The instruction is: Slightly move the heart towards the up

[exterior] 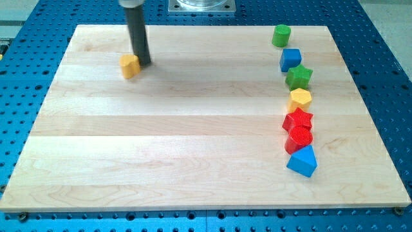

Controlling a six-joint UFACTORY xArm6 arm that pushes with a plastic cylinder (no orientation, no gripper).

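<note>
The yellow heart [130, 66] lies on the wooden board [193, 129] near the view's upper left. My tip [143, 63] rests on the board just to the right of the heart, touching or almost touching its right side. The dark rod rises from there out of the view's top.
Down the view's right side runs a column of blocks: a green cylinder [281, 35], a blue cube [290, 60], a green star [299, 77], a yellow hexagon [300, 99], a red star [297, 120], a red cylinder [299, 138] and a blue triangle [302, 161]. A metal mount [201, 5] stands at the top edge.
</note>
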